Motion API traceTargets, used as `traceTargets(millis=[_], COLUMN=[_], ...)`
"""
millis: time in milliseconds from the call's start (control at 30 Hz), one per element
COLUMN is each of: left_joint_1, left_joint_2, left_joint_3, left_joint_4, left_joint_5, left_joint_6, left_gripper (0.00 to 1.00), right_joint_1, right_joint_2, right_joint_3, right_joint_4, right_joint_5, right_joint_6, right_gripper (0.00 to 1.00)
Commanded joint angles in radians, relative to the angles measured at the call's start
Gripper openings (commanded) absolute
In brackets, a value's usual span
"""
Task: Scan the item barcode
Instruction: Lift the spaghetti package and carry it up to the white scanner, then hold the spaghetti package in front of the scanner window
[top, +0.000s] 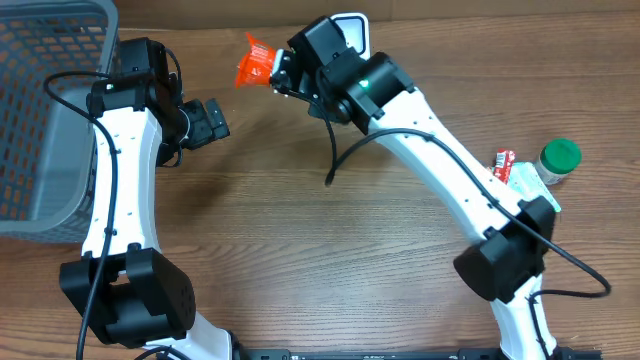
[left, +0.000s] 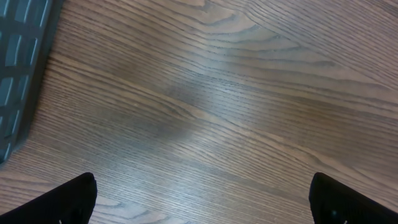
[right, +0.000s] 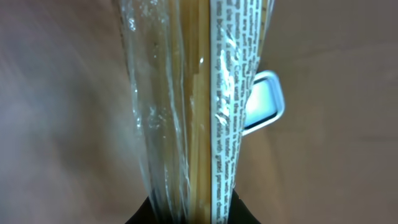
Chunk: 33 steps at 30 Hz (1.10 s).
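Right gripper (top: 279, 72): fingers closed on the packet (top: 254, 62), gripping it around its middle. The packet is held above the table (top: 330, 260) at the far side, a little left of centre. From overhead one end shows orange-red and points left.

In the right wrist view the packet is clear film over pale yellow strands. A white strip of small black print runs along its length. It stands straight out from between the dark fingers (right: 241, 214).

White-framed device (top: 352, 20): has rounded corners and sits at the far edge, partly hidden by the right arm. In the right wrist view it lies beyond the packet, on its right side.

Left gripper (top: 208, 120): fingers spread wide and holding nothing, over bare wood. It sits left of the packet and nearer, apart from it, and just right of the grey basket (top: 40, 120).

Right side of the table: a green-lidded jar (top: 558, 160) with a small red item (top: 503, 160) close on its left, both well apart from the packet.
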Motion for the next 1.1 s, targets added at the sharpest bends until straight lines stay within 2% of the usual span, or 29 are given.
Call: traceTargets(millis=[0, 233, 433, 567, 667, 733, 933, 1067], left_joint_1=[-0.004, -0.003, -0.004, -0.004, -0.004, -0.003, -0.003, -0.003], left_joint_2=[0.002, 0.002, 0.002, 0.002, 0.002, 0.002, 0.002, 0.002], left_joint_3=[0.017, 0.017, 0.017, 0.017, 0.017, 0.017, 0.017, 0.017], left_joint_4=[-0.002, -0.002, -0.002, -0.002, -0.002, -0.002, -0.002, -0.002], left_joint_5=[-0.003, -0.003, -0.003, -0.003, -0.003, -0.003, -0.003, -0.003], left_joint_6=[0.016, 0.016, 0.016, 0.016, 0.016, 0.016, 0.016, 0.016], left_gripper=[1.0, 1.0, 1.0, 1.0, 1.0, 1.0, 1.0, 1.0], right_joint_1=[-0.002, -0.002, -0.009, -0.03, -0.056, -0.071, -0.1, -0.098], right_joint_2=[-0.022, 0.074, 0.177, 0.246, 0.299, 0.322, 0.364, 0.396], right_joint_3=[0.034, 0.034, 0.034, 0.034, 0.034, 0.034, 0.034, 0.034], right_joint_4=[0.126, 0.432, 0.69, 0.958, 1.099, 1.127, 1.176, 1.318], right_joint_5=[0.1, 0.256, 0.3, 0.311, 0.311, 0.311, 0.291, 0.28], right_joint_6=[-0.176, -0.306, -0.328, -0.341, -0.459, -0.513, -0.505, -0.507], right_gripper=[0.03, 0.03, 0.03, 0.03, 0.03, 0.03, 0.03, 0.03])
